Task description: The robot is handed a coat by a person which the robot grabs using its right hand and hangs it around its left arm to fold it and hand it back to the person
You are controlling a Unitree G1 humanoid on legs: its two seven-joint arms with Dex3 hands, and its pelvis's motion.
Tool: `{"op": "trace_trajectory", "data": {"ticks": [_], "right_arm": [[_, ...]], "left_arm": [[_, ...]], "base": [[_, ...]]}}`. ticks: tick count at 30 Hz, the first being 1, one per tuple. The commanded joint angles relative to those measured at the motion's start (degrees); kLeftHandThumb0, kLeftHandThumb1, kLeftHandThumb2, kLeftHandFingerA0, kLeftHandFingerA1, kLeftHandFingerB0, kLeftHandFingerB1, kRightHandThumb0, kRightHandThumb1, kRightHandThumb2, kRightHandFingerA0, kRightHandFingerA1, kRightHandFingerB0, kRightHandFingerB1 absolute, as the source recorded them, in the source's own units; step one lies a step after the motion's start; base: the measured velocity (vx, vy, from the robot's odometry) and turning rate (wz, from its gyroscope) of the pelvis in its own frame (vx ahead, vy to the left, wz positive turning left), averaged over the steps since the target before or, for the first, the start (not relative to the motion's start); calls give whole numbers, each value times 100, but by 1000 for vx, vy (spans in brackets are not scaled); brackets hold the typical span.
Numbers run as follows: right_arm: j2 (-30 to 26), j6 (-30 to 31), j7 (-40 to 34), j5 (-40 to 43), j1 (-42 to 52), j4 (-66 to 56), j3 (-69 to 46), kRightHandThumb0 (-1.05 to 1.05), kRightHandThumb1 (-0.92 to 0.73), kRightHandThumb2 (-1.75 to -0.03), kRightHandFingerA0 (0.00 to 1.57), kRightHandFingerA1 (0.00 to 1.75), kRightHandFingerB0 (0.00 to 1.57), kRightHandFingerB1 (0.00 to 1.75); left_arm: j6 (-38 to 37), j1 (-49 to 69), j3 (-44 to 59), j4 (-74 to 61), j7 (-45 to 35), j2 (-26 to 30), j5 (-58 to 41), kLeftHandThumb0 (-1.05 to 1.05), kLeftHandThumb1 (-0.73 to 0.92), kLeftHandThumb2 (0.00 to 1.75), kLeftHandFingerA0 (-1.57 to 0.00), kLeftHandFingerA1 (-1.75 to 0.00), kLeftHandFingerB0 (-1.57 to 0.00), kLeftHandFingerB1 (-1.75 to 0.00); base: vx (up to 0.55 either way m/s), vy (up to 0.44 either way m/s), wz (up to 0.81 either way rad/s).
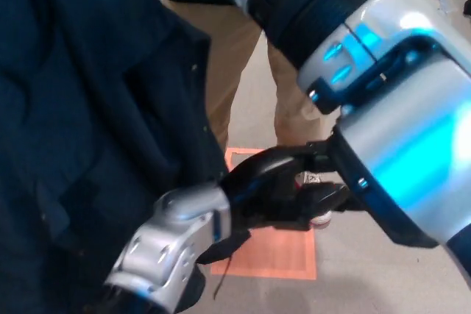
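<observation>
- A dark navy coat (81, 123) fills the space to the left of the robot's left hand (276, 189), its folds hanging past the silver wrist (173, 237) just behind that hand; it hangs behind the left arm, not draped over it
- The left hand pokes out from the coat's edge, its black fingers (280, 167) spread apart and grasping nothing
- The right arm (383, 86), silver with blue lights, crosses above and to the right of the left hand, very close to the camera; the right hand is out of sight, so whether its fingers grip the coat cannot be told
- For this step the left forearm is best held level and steady so the cloth settles evenly, with the coat lowered gently rather than tugged
- A person's tan trousers (224, 56) stand just beyond the left hand, and a red and white shoe (321, 218) shows right below its fingers
- An orange mark (276, 255) lies on the grey floor (383, 284) under the left hand
- The legs are close, so a wide arm swing could strike them; loose cloth may also snag on the left hand
</observation>
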Motion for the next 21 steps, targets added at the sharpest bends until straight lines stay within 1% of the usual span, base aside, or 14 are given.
{"op": "trace_trajectory", "data": {"ticks": [1, 2, 3, 4, 5, 6, 7, 8, 19, 20, 21], "right_arm": [[108, 54, 943, 444, 395, -1279, -1, -31, -75, -63, 82, 82, 77, 55], [64, 136, 1014, 304, 464, -1515, 111, -34, -81, -63, 91, 95, 77, 64], [57, 131, 1069, 221, 601, -1786, 214, -35, -86, -64, 103, 105, 90, 76], [72, 64, 1097, 190, 755, -2026, 301, -35, -86, -64, 103, 105, 90, 76], [91, 176, 1228, 222, 833, -2232, 334, -35, -89, -65, 104, 110, 93, 78], [111, 293, 1361, 256, 912, -2433, 368, -36, -90, -66, 103, 122, 91, 84], [128, 385, 1464, 277, 975, -2583, 390, -36, -90, -66, 103, 122, 91, 84], [176, 618, 1660, 355, 1111, -3030, 411, -36, -89, -65, 90, 89, 78, 71], [285, 966, 1892, 273, 1341, -3490, 455, -36, -89, -65, 90, 89, 78, 71], [-303, 1571, 2128, 492, 986, -4239, -277, -40, -84, -65, 106, 77, 102, 71], [-611, 2001, 2304, 538, 799, -4678, -628, -41, -86, -66, 104, 71, 106, 70]], "left_arm": [[-278, -553, 110, 675, 608, -258, 356, -60, 63, 94, -31, -51, -27, -48], [-300, -603, 39, 676, 753, -231, 522, -51, 83, 65, -32, -35, -29, -34], [-315, -728, -137, 713, 950, -111, 872, -52, 83, 66, -27, -32, -29, -33], [-318, -880, -362, 758, 1154, 55, 1286, -52, 83, 66, -27, -32, -29, -33], [-407, -890, -546, 728, 1495, 174, 1672, -62, 69, 98, -29, -48, -29, -47], [-416, -898, -681, 666, 1811, 257, 1978, -55, 73, 65, -44, -38, -39, -35], [-380, -904, -755, 604, 2027, 296, 2153, -55, 73, 65, -44, -38, -39, -35], [-733, -1006, -820, 770, 2118, 441, 2313, -47, 78, 64, -47, -46, -42, -35], [-842, -934, -902, 756, 2310, 541, 2337, -47, 78, 64, -47, -46, -42, -35], [-1393, -2010, 296, 2506, 2285, 808, 1415, -57, 92, 69, -23, -29, -29, -31], [-1566, -2510, 961, 3312, 2303, 898, 891, -71, 83, 66, -21, -29, -28, -30]], "base": [[0, 0, 0], [0, 0, 0], [0, 0, 0], [0, 0, 0], [0, 0, 0], [0, 0, 0], [0, 0, 0], [0, 0, 0], [0, 0, 0], [0, 0, 0], [0, 0, 0]]}}
